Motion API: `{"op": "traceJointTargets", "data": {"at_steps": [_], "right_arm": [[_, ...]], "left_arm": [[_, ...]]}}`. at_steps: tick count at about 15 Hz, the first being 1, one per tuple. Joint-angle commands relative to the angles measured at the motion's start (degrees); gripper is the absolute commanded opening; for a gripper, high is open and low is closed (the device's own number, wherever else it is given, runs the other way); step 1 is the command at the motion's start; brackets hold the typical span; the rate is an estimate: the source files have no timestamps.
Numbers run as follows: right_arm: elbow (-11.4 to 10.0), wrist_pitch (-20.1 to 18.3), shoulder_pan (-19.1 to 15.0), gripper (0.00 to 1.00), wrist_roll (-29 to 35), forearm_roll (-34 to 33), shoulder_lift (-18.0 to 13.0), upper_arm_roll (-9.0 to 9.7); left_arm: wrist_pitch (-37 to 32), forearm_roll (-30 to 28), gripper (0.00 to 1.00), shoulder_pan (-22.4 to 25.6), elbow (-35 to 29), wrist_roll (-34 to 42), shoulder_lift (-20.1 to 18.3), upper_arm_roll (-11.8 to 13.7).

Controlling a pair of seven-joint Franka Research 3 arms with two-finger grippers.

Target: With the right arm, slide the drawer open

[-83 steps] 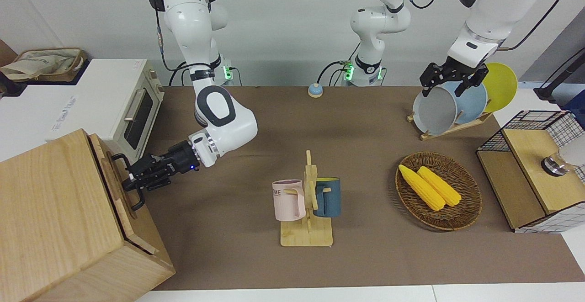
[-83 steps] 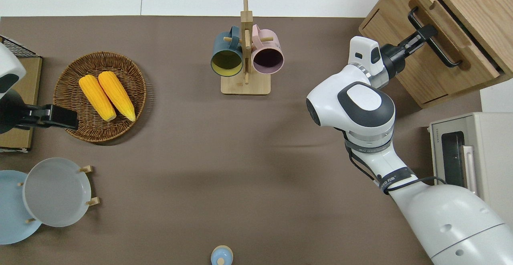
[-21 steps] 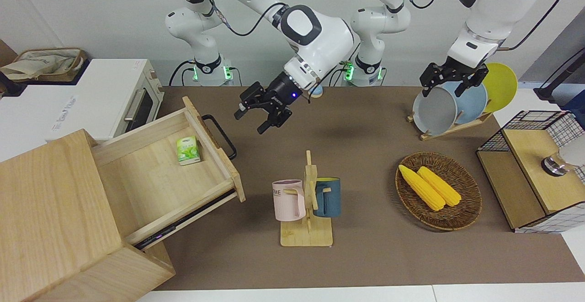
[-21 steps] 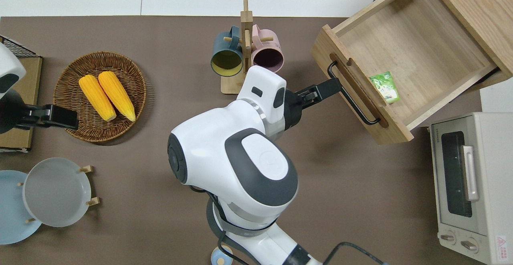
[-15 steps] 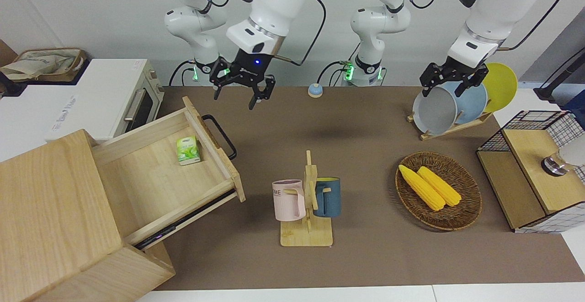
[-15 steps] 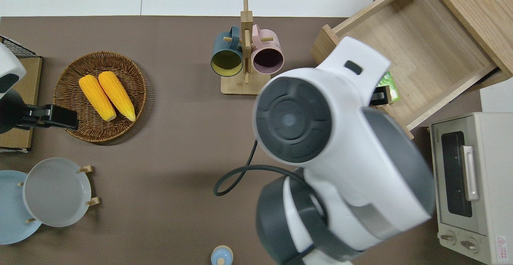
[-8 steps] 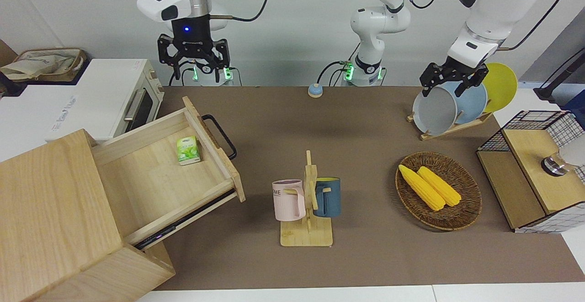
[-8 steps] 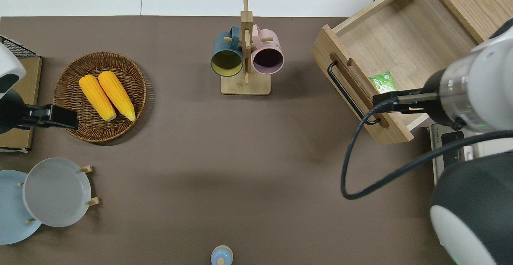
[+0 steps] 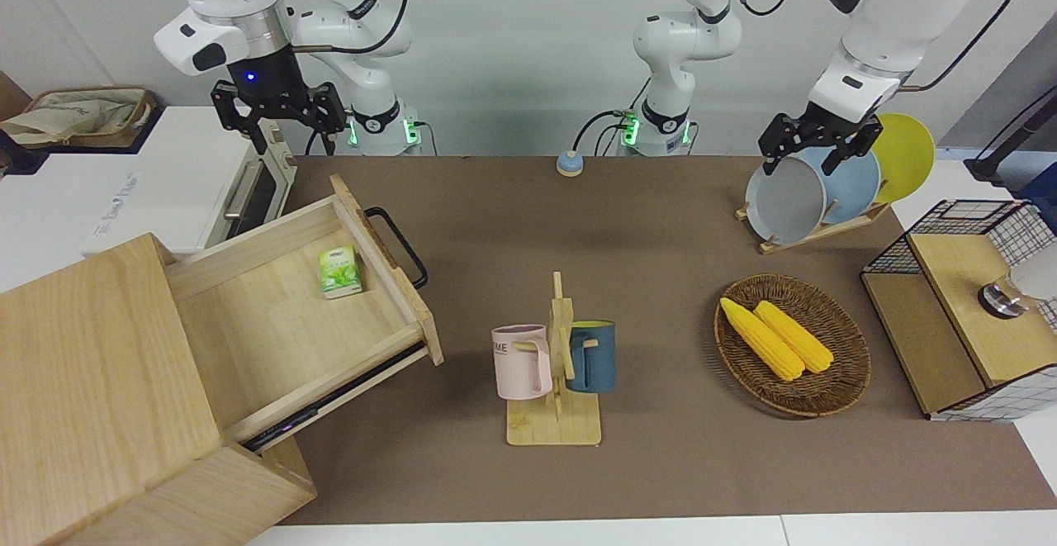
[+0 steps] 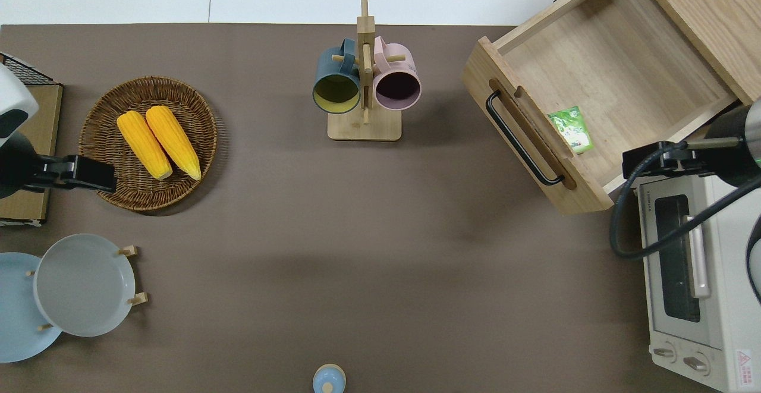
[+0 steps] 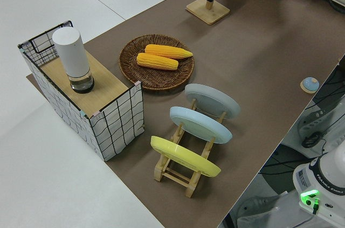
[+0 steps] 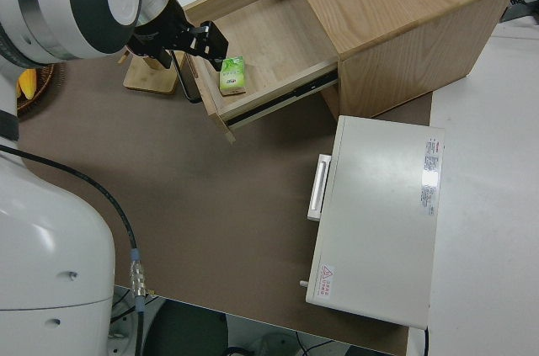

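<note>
The drawer (image 9: 272,323) stands pulled far out of the pale wooden cabinet (image 9: 91,381), and its black bar handle (image 9: 396,244) is free. A small green packet (image 9: 338,271) lies inside it close to the front panel. From above, the drawer (image 10: 606,72) and its handle (image 10: 523,137) show fully. My right gripper (image 9: 289,137) hangs high and open, holding nothing, well away from the handle. It is over where the drawer's corner meets the toaster oven (image 10: 695,274). The right side view shows this gripper (image 12: 198,40) open above the drawer (image 12: 261,36). My left gripper (image 9: 813,154) is parked.
A white toaster oven (image 9: 190,182) stands beside the cabinet, nearer to the robots. Mid-table is a mug rack (image 9: 553,364) with two mugs. Toward the left arm's end are a wicker basket (image 9: 850,364) of corn, a plate rack (image 9: 817,191) and a wire-framed box (image 9: 966,306).
The drawer was shut with my right gripper on its handle; it is now pulled out. The right gripper has let go, risen and swung toward the toaster oven. The left arm is unchanged.
</note>
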Motion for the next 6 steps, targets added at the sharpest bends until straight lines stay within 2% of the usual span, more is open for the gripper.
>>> {"op": "traceJointTargets", "data": {"at_steps": [1, 4, 6], "right_arm": [[-3.2, -0.3, 0.4, 0.987, -1.6, 1.9, -1.9, -2.29], [-3.1, -0.3, 2.1, 0.987, -1.5, 1.3, -2.2, -3.18], [-2.8, -1.0, 1.7, 0.987, -1.5, 1.9, -2.0, -3.18]], "left_arm": [[-1.1, 1.0, 0.99, 0.3, 1.5, 0.5, 0.7, -0.4], [-1.1, 1.0, 0.99, 0.3, 1.4, 0.5, 0.7, -0.4], [-1.1, 1.0, 0.99, 0.3, 1.5, 0.5, 0.7, -0.4]]}}
